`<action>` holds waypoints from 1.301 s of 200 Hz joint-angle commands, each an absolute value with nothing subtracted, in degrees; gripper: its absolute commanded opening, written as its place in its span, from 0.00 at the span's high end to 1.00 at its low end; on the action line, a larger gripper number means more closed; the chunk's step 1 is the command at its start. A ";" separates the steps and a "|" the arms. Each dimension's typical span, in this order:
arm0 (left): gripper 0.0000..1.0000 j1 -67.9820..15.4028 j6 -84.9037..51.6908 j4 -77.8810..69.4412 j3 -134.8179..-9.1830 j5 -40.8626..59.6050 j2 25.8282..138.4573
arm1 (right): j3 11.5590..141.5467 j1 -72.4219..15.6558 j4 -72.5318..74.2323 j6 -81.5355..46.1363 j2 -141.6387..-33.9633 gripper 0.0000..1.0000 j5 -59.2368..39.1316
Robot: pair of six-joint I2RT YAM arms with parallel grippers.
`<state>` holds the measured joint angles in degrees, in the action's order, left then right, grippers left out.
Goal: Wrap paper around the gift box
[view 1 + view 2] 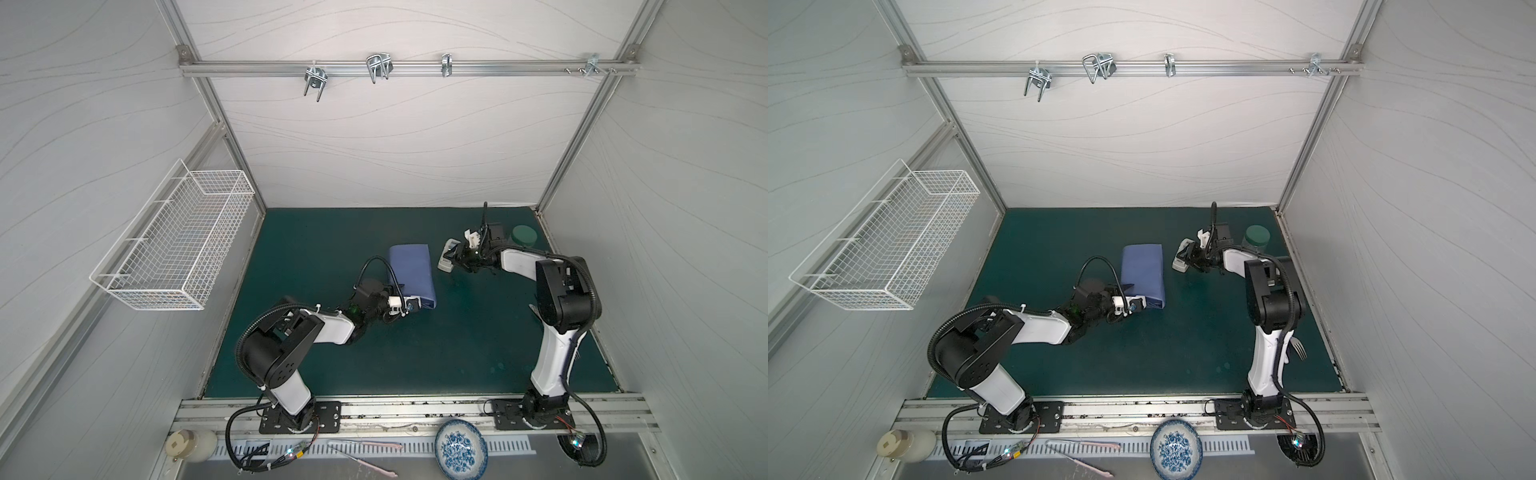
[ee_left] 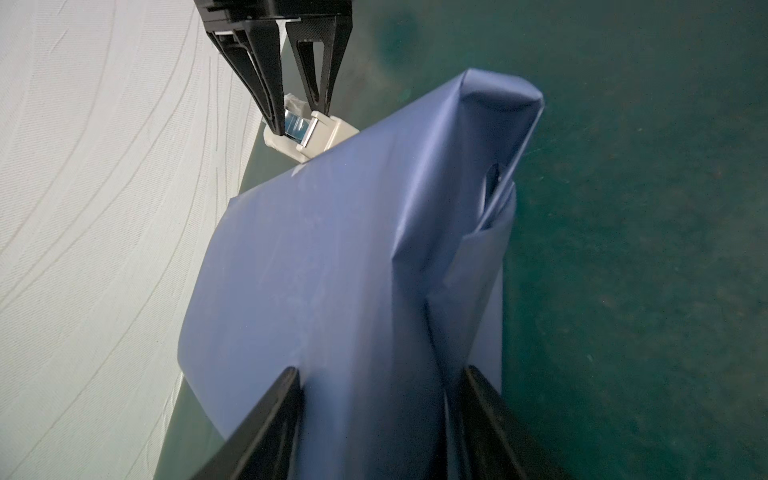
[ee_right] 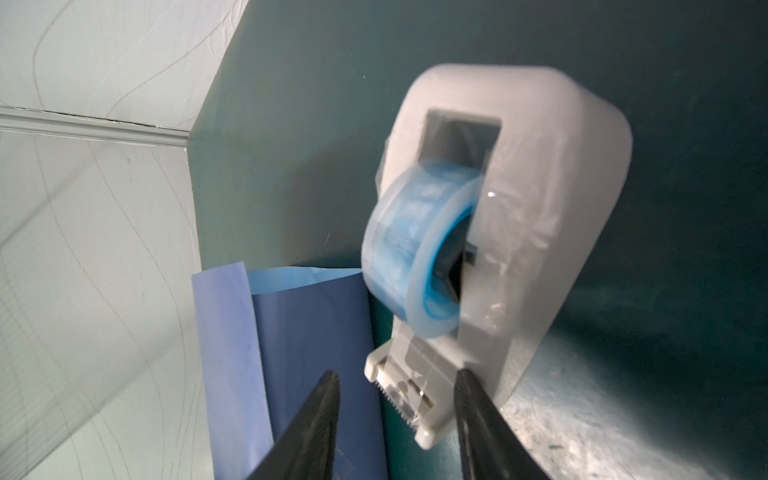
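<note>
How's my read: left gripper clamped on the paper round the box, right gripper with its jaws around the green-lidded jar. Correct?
The right gripper has the wrong target in your read: its open jaws stand either side of the cutter end of the white tape dispenser, as the right wrist view shows. The left gripper is clamped on the paper, as you said.
</note>
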<state>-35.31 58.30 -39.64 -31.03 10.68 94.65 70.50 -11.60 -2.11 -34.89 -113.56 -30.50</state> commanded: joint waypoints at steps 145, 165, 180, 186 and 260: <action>0.38 -35.50 57.91 -33.64 -31.81 9.50 96.62 | 67.07 -10.46 10.31 -49.56 -117.68 0.79 -36.58; 0.38 -35.49 57.88 -33.60 -31.82 9.52 96.68 | 67.32 -10.45 10.63 -50.25 -118.04 0.82 -36.92; 0.38 -35.49 57.83 -33.55 -31.74 9.56 96.47 | 67.03 -10.46 11.05 -50.87 -118.04 0.84 -36.83; 0.38 -35.51 57.83 -33.54 -31.65 9.42 96.49 | 66.70 -10.45 11.51 -51.20 -117.91 0.85 -36.85; 0.38 -35.42 57.92 -33.36 -31.90 9.10 96.58 | 64.71 -10.37 15.40 -55.12 -115.74 0.98 -37.69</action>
<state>-35.31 58.28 -39.35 -31.16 9.85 94.65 65.65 -10.24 14.15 -52.38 -116.90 -36.07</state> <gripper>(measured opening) 0.623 0.046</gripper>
